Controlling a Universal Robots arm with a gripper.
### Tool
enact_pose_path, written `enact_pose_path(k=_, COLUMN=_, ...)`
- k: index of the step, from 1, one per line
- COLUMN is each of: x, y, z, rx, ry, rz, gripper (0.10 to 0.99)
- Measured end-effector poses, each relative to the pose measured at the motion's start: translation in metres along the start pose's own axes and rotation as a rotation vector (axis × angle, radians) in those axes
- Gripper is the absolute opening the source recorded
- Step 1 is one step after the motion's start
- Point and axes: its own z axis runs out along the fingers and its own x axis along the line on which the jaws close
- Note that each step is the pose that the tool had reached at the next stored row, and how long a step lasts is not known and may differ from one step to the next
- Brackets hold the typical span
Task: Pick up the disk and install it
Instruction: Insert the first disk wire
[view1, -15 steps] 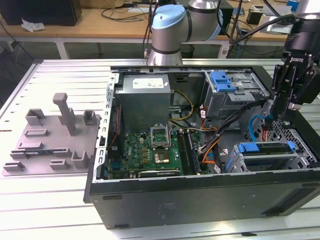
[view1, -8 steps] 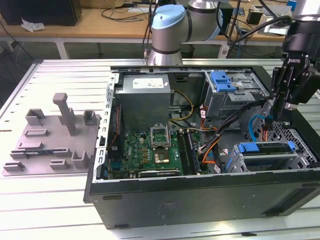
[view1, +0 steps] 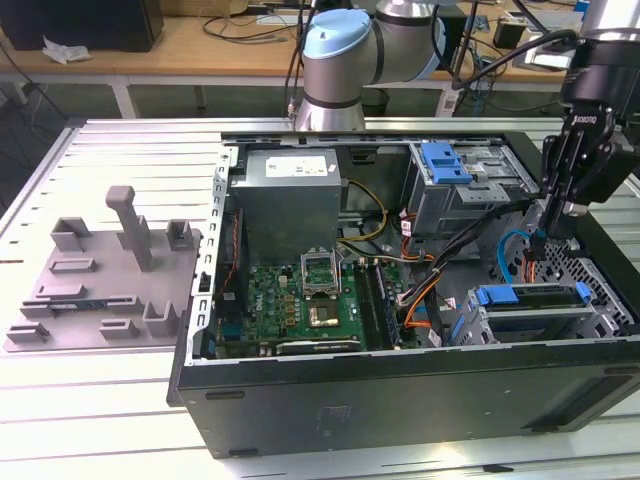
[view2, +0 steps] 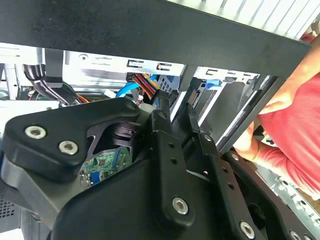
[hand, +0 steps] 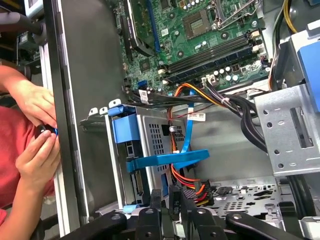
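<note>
The disk lies in the drive cage at the front corner of the open computer case on the exterior view's right; its blue carrier rail frames a silver body. The first wrist view shows the blue carrier end at the cage's mouth. My gripper hangs above and just behind that cage, pointing down and partly shut. Its fingertips stand close to the red and orange cables, apart from the disk. In the second wrist view the gripper points at the case's inner wall.
A second cage with a blue bracket sits further back. The motherboard and power supply are in the case's left half. A blue flat cable crosses beside the cage. A person's hands hold a small black object outside the case. A grey fixture plate lies outside on the left.
</note>
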Motion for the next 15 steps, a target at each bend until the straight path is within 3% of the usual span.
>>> enact_pose_path(k=8, x=-0.0009, y=-0.0004, z=0.0014, rx=0.000, ry=-0.0001, rz=0.000, gripper=0.290)
enact_pose_path(k=12, x=-0.0012, y=-0.0004, z=0.0019, rx=0.000, ry=0.0001, rz=0.000, gripper=0.169)
enact_pose_path(k=15, x=-0.0013, y=-0.0004, z=0.0021, rx=0.000, ry=0.0002, rz=0.000, gripper=0.169)
